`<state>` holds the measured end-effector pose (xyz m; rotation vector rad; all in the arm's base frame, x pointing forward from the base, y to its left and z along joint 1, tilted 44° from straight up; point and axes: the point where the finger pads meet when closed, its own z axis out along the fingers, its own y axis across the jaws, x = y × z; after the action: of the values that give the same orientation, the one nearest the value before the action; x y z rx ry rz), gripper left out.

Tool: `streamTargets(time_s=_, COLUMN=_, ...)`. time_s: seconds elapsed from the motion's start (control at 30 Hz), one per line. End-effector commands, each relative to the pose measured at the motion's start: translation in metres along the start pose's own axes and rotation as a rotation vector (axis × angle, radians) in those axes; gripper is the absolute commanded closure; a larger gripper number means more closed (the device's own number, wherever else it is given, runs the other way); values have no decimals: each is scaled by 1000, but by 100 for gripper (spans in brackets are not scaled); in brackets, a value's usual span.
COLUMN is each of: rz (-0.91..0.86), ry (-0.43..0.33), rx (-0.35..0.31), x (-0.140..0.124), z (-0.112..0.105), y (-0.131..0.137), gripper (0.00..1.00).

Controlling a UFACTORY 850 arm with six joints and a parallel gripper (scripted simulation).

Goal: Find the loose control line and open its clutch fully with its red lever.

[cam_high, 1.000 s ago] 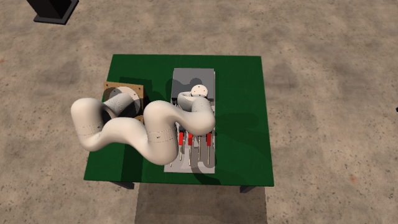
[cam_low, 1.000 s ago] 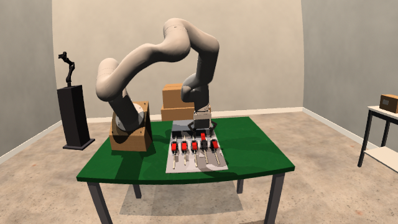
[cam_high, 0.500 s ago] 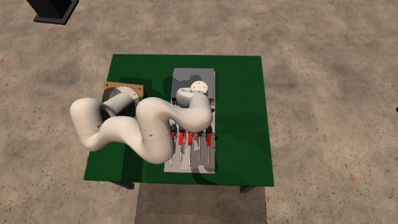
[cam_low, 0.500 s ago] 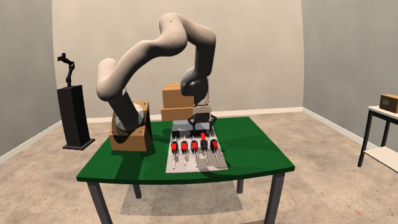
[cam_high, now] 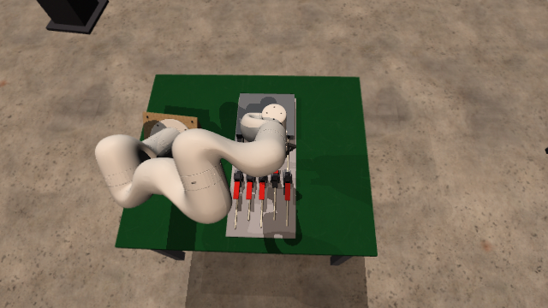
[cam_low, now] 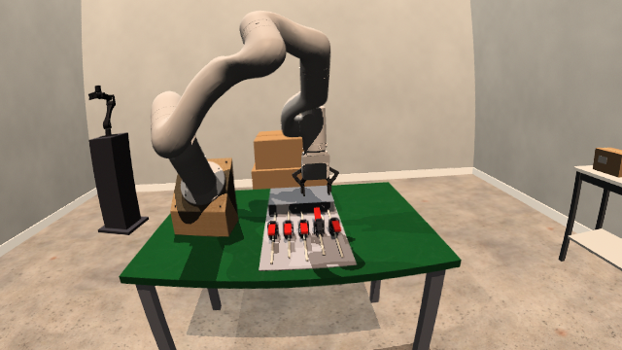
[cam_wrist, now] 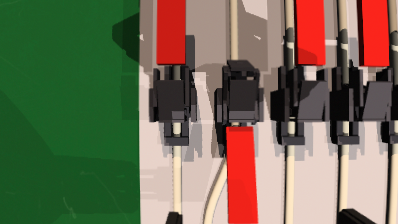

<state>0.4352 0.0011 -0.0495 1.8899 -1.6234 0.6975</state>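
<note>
A grey plate [cam_low: 305, 243] on the green table carries five black clutches with red levers and pale control lines running into the grey console [cam_low: 301, 195]. Four levers [cam_low: 288, 227] lie flat toward the table's front. The fourth lever from the left [cam_low: 318, 214] is flipped back toward the console; the top view shows it as a small red patch [cam_high: 276, 172]. In the wrist view this flipped lever [cam_wrist: 241, 172] points away from its clutch [cam_wrist: 241, 95], and its line [cam_wrist: 216, 195] curves slack beside it. My gripper [cam_low: 315, 187] hangs open and empty above the console end, with only the fingertips at the wrist view's bottom edge [cam_wrist: 265, 217].
The arm's brown base box [cam_low: 204, 206] stands on the table's left. Cardboard boxes [cam_low: 277, 157] sit behind the table. A black pedestal [cam_low: 114, 182] stands at the left and a side table [cam_low: 595, 209] at the right.
</note>
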Motion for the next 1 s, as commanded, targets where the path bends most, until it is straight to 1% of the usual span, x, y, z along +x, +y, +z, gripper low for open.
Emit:
streamTargets(time_s=0.0, rz=0, ry=0, rx=0, x=0, z=-11, y=-1, gripper=0)
streamTargets(time_s=0.27, rz=0, ry=0, rx=0, x=0, z=-16, y=-1, gripper=0)
streamTargets(time_s=0.97, rz=0, ry=0, rx=0, x=0, z=-16, y=-1, gripper=0)
